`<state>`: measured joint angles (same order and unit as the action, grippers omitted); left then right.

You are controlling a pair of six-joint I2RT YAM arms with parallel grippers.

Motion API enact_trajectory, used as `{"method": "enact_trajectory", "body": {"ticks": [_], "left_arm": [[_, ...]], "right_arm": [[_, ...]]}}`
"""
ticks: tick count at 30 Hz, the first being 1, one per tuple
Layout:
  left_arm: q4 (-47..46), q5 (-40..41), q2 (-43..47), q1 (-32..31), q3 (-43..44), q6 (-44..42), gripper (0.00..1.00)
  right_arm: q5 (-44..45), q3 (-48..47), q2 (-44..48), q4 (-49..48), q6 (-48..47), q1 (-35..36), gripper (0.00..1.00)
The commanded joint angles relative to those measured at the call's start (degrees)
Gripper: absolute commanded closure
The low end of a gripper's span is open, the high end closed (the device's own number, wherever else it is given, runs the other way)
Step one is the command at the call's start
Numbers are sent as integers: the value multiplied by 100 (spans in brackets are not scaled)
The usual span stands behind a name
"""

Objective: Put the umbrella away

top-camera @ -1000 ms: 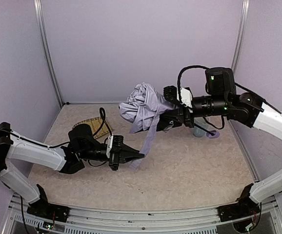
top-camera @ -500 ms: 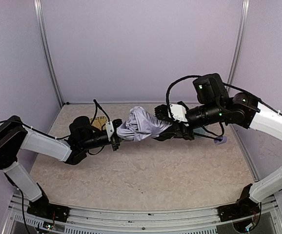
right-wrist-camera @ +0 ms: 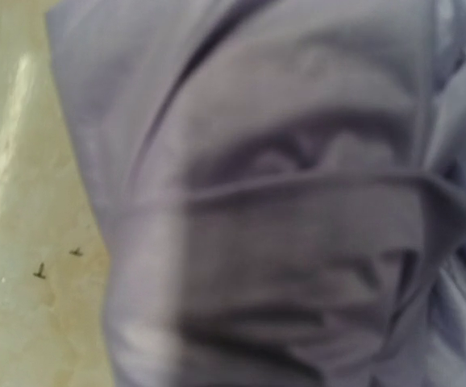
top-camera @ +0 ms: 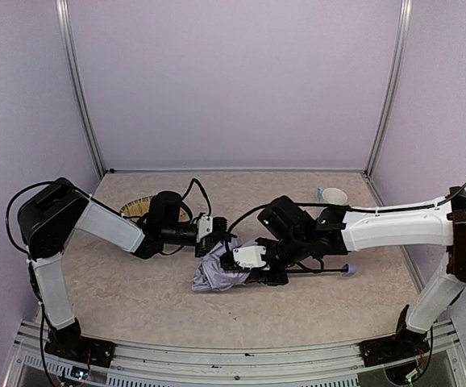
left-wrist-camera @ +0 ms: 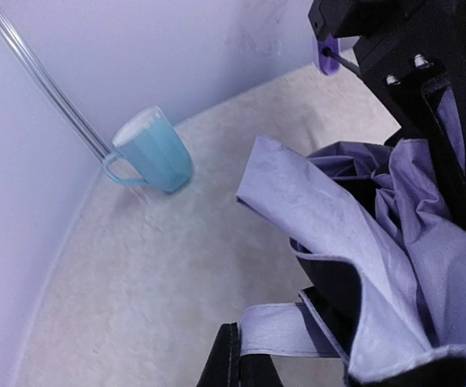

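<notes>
Obs., near edge inward. Table [top-camera: 297,322]: pale mottled top, with both arms rising from its near corners and folding in toward the middle. Umbrella [top-camera: 215,274] is mid-table, a little left of centre, its canopy collapsed into a crumpled lavender-grey bundle held above the surface. Its thin black shaft [top-camera: 318,272] runs out to the right from the bundle and ends in the small lavender handle [top-camera: 347,270]; whether the handle touches the top I cannot tell. Right gripper [top-camera: 245,274] comes in from the right along the shaft and is sunk into the bundle. From the left wrist camera a fold of fabric passes between its black fingers [left-wrist-camera: 414,105], so it is clamped on the gathered canopy. Its own wrist camera shows only blurred fabric pressed close, with a strip of table at the left. Left gripper [top-camera: 219,244] reaches in from the left to the far edge of the bundle. Its fingers are pressed together, pinching the end of the fabric strap [left-wrist-camera: 285,330], which runs from the fingertips back to the canopy. Behind the left arm, far left, a woven straw tray [top-camera: 136,208] lies flat, partly hidden by the arm. Far right, near the back wall, a light blue mug [top-camera: 332,196] stands upright, well apart from the umbrella.
</notes>
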<state>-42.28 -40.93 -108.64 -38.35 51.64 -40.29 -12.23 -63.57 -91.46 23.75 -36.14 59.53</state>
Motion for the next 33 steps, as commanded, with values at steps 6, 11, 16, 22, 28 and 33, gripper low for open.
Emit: {"method": "enact_trajectory", "body": {"ticks": [6, 11, 16, 22, 28, 33], "left_arm": [[-779, 1387, 14, -57, -92, -517, 100], [-952, 1681, -118, -149, -176, -426, 100], [-1696, 2348, -290, -106, -255, 48, 94], [-2162, 3132, -362, 3, -246, 352, 41], [-2961, 4437, 575, 69, -932, 808, 36], [-1739, 3692, 2618, -252, -2120, 1294, 42]], "right_arm": [[-2380, 235, -1560, 1293, 39, 464, 100], [-2434, 97, -2280, 1527, 516, 52, 100], [-2278, 75, -2657, 1580, 1059, -299, 100], [-1779, -36, -2862, 1789, 1405, -524, 100], [-1935, -109, -3023, 1778, 1577, -799, 100], [-2298, -367, -3373, 2029, 1573, -1046, 100]]}}
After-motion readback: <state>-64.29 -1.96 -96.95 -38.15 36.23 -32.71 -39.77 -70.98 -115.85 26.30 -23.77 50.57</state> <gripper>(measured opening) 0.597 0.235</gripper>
